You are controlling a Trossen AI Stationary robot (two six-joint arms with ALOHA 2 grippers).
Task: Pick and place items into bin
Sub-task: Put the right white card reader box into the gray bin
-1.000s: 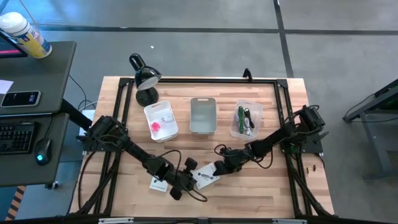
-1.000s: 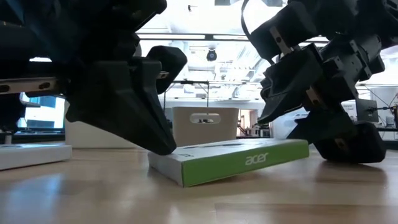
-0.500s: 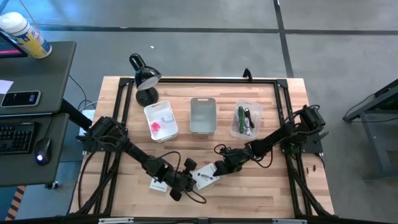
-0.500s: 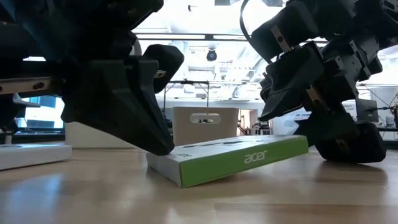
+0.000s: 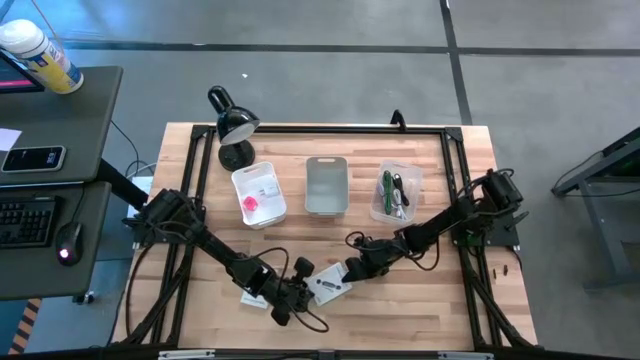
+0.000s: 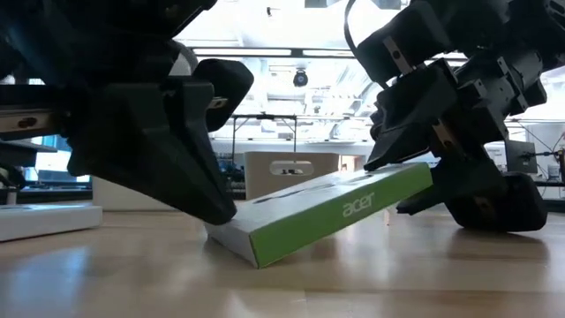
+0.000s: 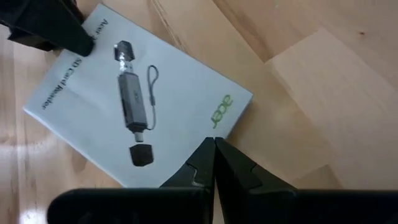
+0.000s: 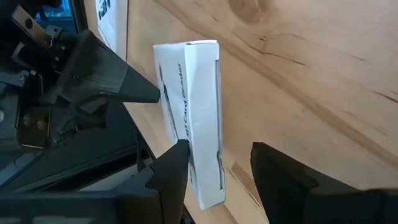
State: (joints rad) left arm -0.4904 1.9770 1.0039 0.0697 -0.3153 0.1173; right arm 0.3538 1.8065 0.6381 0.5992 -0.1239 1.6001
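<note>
Landmark: grey plastic bin [image 5: 326,185], standing at mid-table.
Item: flat white cardboard packet with green edge [image 6: 327,212], on the wooden table [image 5: 420,300] toward the front edge from the bin; right end raised, left end down.
Left gripper [image 5: 292,296]: fingers pressed together, tips on the packet's low end.
Right gripper [image 5: 352,272]: fingers spread, straddling the packet's raised end.
Second white packet [image 5: 254,297]: just left of the left gripper.

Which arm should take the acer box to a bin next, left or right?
Right, probably. The right gripper straddles the acer box with open jaws, and that end is tilted up off the table. The left gripper has its jaws shut, tip merely at the box's low end.
</note>
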